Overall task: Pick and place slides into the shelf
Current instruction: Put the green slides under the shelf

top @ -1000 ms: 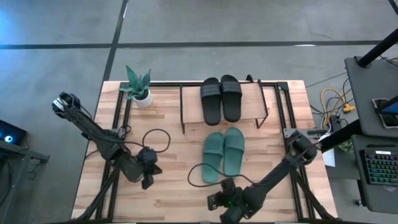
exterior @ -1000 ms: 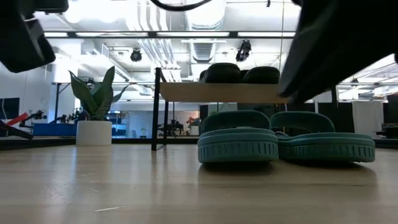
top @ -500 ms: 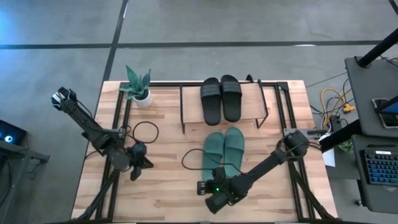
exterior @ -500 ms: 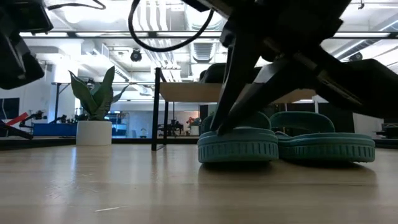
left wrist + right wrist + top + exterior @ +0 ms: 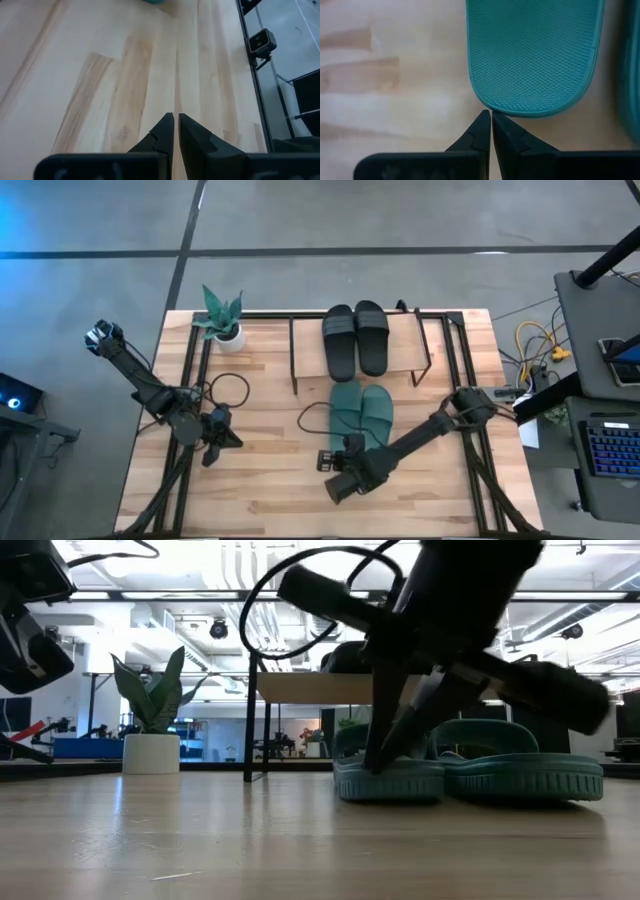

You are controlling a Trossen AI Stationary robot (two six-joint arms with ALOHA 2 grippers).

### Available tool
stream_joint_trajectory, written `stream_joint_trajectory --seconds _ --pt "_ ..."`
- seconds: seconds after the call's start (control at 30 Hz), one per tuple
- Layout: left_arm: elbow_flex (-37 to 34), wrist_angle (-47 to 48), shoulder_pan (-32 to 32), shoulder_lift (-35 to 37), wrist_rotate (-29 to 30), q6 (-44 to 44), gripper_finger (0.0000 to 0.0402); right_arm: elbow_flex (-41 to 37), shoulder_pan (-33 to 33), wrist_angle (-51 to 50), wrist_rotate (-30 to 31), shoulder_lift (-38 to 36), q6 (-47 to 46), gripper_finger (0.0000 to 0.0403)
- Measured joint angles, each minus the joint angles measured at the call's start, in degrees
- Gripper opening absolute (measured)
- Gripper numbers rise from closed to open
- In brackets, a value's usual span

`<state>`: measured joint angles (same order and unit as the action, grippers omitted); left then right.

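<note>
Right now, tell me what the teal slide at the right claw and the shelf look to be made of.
The teal slide looks like soft moulded foam or rubber: its footbed is matte with a fine dotted texture and a smooth raised rim, though the exact compound is unclear. The shelf appears to have a light wooden top board with a pale, flat surface, on thin black rods that look like painted metal.

Two black slides [image 5: 356,338] sit side by side on the shelf [image 5: 309,359] top board, straps toward the table's far edge. Shelf: light wood top, thin black frame, at far centre of the table. Two teal slides [image 5: 360,414] lie flat, side by side, touching, on the table just in front of the shelf; left one's textured heel [image 5: 534,55] faces the camera in the right wrist view.
</note>
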<state>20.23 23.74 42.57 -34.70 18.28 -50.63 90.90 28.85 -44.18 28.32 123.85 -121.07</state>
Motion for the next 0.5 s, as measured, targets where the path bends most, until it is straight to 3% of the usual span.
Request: stream_joint_trajectory --seconds 0.33,0.5 --pt "-0.9 0.0 0.0 1.8 -0.6 0.1 0.0011 0.0 -3.8 -9.2 0.2 0.0 -2.4 0.0013" --pt "-0.9 0.0 0.0 1.5 -1.3 0.1 0.0011 0.5 -3.9 -9.2 1.7 -0.1 -1.5 0.0013"
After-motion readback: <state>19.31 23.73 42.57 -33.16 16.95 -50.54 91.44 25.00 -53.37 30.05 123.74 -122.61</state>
